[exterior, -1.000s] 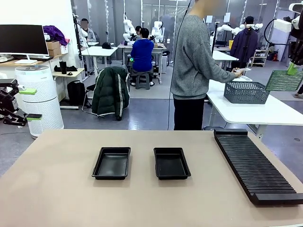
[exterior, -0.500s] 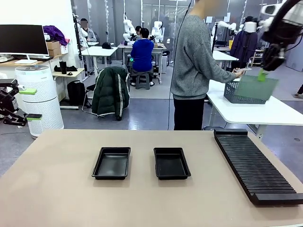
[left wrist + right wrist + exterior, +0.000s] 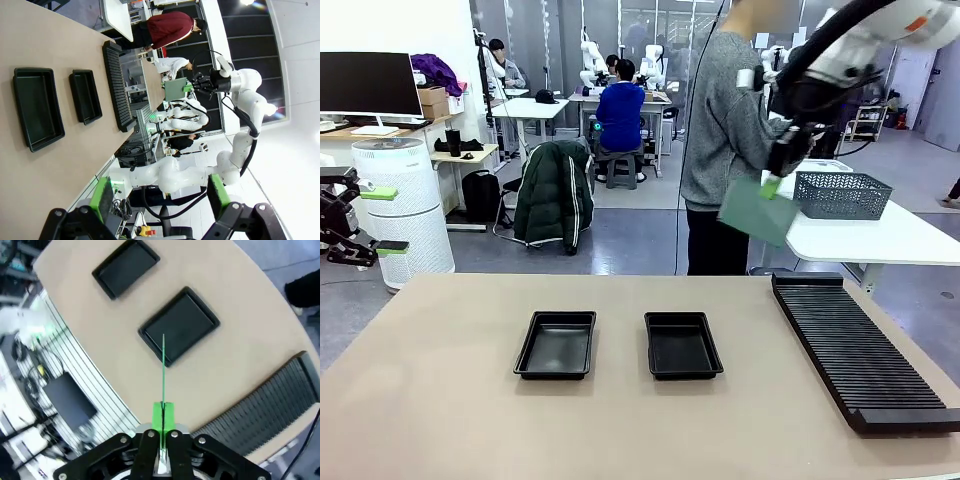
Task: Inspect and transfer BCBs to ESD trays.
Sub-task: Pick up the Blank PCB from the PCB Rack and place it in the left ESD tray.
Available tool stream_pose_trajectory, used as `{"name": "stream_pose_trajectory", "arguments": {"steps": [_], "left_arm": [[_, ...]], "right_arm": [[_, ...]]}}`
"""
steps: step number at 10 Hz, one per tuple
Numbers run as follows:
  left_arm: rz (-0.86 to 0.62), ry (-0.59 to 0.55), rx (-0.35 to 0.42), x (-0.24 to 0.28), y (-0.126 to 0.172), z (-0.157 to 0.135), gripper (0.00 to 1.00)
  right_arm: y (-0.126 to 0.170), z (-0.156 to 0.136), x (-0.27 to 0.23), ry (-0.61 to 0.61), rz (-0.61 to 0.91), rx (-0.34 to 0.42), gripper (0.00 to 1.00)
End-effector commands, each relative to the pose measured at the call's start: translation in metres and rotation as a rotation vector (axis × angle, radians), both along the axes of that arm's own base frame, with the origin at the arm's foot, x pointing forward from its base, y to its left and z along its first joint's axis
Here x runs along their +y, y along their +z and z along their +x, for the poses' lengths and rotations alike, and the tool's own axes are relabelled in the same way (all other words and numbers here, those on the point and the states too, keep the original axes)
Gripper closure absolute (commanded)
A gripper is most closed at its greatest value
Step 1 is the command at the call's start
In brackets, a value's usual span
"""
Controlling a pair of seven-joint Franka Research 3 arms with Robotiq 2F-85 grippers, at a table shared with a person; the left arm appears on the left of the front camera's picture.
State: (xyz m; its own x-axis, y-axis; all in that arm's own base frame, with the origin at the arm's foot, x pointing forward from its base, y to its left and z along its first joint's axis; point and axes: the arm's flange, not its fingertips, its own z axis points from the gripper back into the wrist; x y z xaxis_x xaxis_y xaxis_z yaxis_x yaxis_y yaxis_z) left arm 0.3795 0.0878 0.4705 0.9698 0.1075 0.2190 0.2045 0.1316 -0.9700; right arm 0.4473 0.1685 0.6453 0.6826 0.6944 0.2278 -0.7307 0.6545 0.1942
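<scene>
A BCB [image 3: 758,212] held aloft by the right gripper [image 3: 775,180], above the desk [image 3: 440,400].
The desk carries the slotted rack [image 3: 855,350] and two empty ESD trays [image 3: 556,344]. The right gripper pinches the BCB by one edge, well above the trays, and the left gripper [image 3: 386,220] hangs spread wide at the side. My advice is to level the board over a tray, lower it flat, then release. No writing is legible.
</scene>
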Motion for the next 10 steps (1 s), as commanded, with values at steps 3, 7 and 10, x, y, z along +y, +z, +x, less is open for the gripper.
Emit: {"name": "stream_pose_trajectory", "arguments": {"steps": [3,7,10], "left_arm": [[-0.003,0.003,-0.001,0.002,0.000,0.000,0.00],[-0.003,0.003,-0.001,0.002,0.000,0.000,0.00],[-0.003,0.003,-0.001,0.002,0.000,0.000,0.00]], "right_arm": [[-0.042,-0.017,0.072,-0.308,0.116,0.099,0.99],[-0.088,-0.031,0.132,-0.523,0.210,0.176,0.99],[-0.116,-0.034,0.171,-0.540,0.278,0.163,0.99]]}}
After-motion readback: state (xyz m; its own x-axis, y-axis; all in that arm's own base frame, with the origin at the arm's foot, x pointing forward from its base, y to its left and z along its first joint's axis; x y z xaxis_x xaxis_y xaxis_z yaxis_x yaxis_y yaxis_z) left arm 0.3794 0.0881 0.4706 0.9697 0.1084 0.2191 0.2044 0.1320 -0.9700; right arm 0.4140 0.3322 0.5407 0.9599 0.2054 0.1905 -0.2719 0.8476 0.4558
